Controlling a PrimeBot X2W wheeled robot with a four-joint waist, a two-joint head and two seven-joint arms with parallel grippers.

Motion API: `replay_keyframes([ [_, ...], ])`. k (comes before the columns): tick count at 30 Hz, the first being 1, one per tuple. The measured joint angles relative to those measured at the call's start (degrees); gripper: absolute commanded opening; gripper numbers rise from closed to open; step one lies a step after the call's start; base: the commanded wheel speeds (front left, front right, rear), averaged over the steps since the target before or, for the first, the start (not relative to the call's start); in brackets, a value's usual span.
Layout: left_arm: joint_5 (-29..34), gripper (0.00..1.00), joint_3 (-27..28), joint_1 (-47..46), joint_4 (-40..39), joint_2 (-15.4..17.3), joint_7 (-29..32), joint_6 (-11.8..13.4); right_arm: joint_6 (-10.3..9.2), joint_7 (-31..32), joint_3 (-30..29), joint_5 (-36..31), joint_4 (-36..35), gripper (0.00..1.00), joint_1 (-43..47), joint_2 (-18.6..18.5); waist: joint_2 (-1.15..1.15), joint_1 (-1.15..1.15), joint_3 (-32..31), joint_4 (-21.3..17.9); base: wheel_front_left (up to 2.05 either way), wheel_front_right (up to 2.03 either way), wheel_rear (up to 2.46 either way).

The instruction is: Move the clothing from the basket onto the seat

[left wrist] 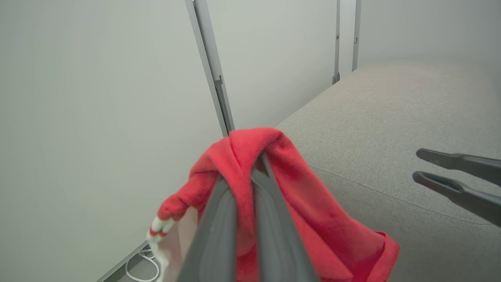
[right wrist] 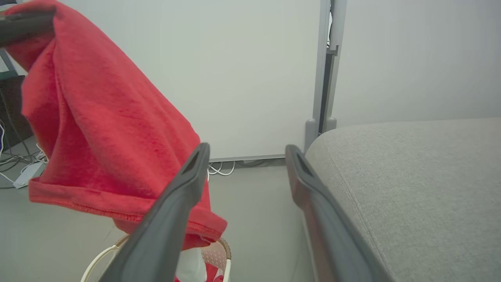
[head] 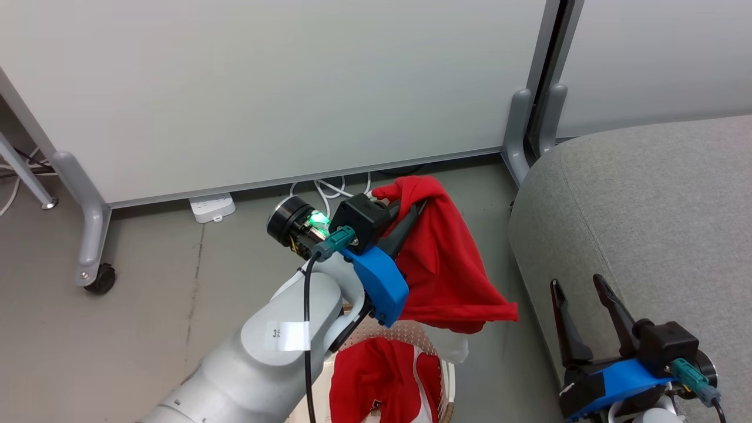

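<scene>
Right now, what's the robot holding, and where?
The left end effector pinches one red garment by a bunched fold at its top; the right end effector holds nothing.

White partition panels (head: 264,88), power strip (head: 212,207), white cables (head: 329,189), grey floor (head: 158,305)

We're looking at pale partition panels (head: 294,88) on grey wheeled legs (head: 88,229), grey floor (head: 170,329), white power strip (head: 212,207) beneath.

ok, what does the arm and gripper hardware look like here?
Left arm: pale grey rounded shell, white sticker, black cable. Left gripper and right gripper: long dark tapered jaws, blue bracket, black block, teal connector. Green light at the left wrist.
</scene>
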Motion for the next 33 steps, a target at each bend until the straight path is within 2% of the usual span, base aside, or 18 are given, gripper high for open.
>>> replay_keyframes([
  [10,0.4,0.0,0.3,0.0,0.2,-0.1,0.0,0.0,0.0,0.0,4.8,0.7,-1.9,1.0,-2.3,-1.0,0.0,0.0,0.5,0.0,0.0,0.0,0.0],
  [23,1.0,0.0,0.5,-0.6,0.2,-0.5,0.0,-0.3,0.01,0.0,16.7,2.6,-4.6,1.0,-10.1,-4.8,0.0,0.0,2.2,0.4,0.0,0.0,0.0],
  [33,1.7,0.0,0.1,-2.0,-0.2,-1.1,0.0,-0.3,0.01,0.0,20.4,0.1,1.8,1.0,-16.1,-5.7,0.0,0.01,4.0,1.7,0.0,0.0,0.0],
])
